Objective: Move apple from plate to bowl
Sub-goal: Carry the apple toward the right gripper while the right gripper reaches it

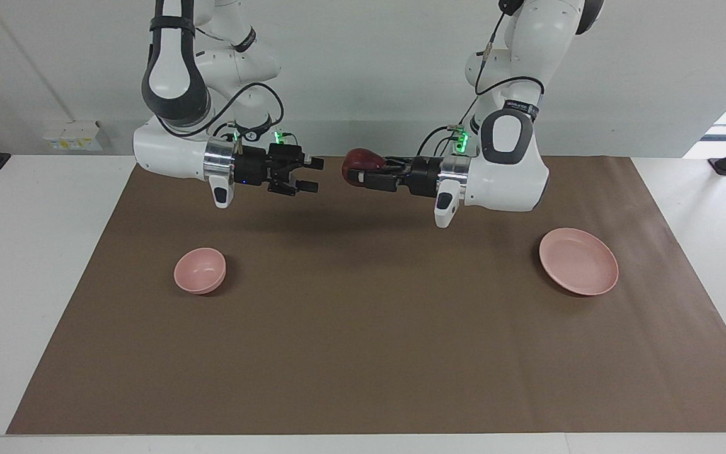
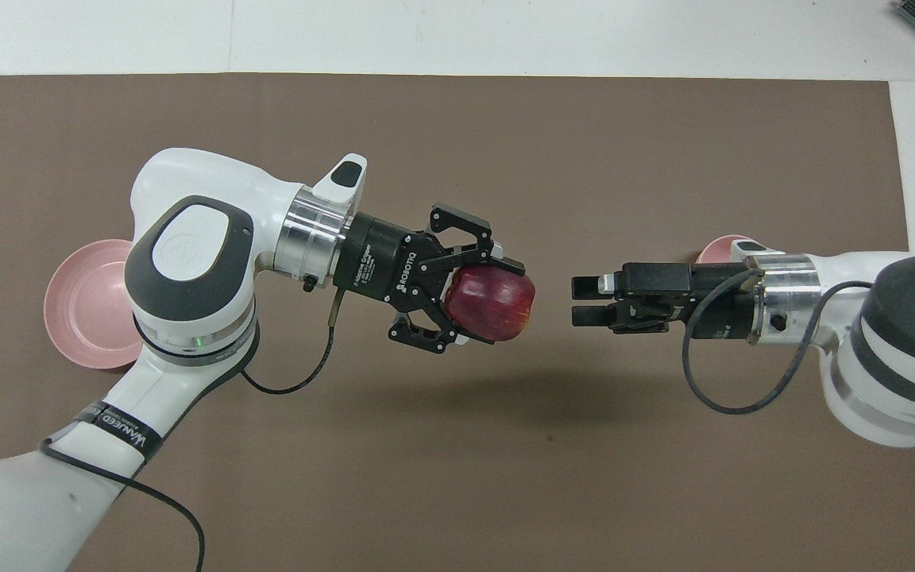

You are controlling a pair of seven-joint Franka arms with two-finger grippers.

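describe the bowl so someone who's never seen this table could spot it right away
On the brown mat, look toward the right arm's end of the table. The bowl sits there alone: small, deep, pale pink, and narrower than the flat pink plate at the left arm's end.

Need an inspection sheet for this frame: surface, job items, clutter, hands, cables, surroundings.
Surface: brown mat on a white table.
Job items: apple held in the air over mid-mat; plate empty, toward the left arm's end; bowl empty, toward the right arm's end.
Clutter: nothing seen.
Hands: left hand shut on the apple; right hand open, level with the apple and facing it, a gap between.
Cables: black cable loops hang off both wrists, above the mat.
Surroundings: white wall, arm bases with green lights, a dark object at the table's corner.
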